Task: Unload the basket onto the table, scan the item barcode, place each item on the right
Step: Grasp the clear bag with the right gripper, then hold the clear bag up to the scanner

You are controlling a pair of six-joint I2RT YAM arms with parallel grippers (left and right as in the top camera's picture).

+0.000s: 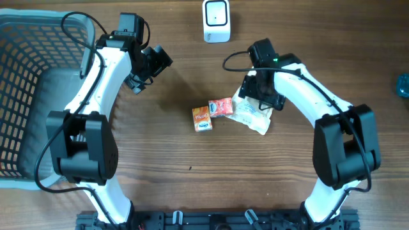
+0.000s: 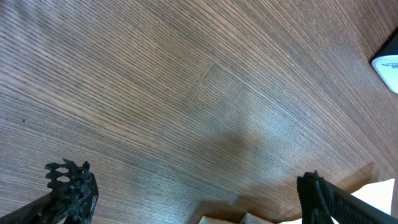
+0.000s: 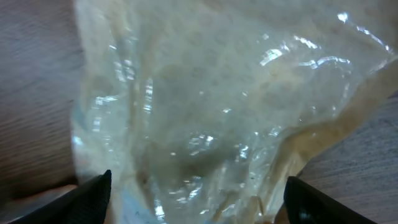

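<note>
Step in hand, as I read it: the pick-up, pre-scan. R gripper [image 3: 198,186] sits low over the clear plastic packet [image 1: 254,117], jaws wide w/ one finger each side of the crinkly film in the R wrist view. No pinch visible, so I'd call it not held. Packet lies on the wooden table [image 1: 160,166], its near edge touching or overlapping a red sachet [image 1: 222,106], which is just beside an orange carton [image 1: 202,119]. L gripper [image 1: 148,64] hangs apart from the items, jaws fully wide, nothing btwn them but bare wood. White scanner [image 1: 216,20] stands at the far table edge, well apart from the packet. Grey basket [image 1: 25,96] sits beside the L arm

Next move, prob: close R jaws on the film, lift clear w/o dragging the sachet, carry toward the scanner & turn the packet so the barcode faces it. Can't tell where the barcode is; film is glossy & blurred up close. Film looks floppy & slippery, so the grip needs to bunch enough material or it may slide out
</note>
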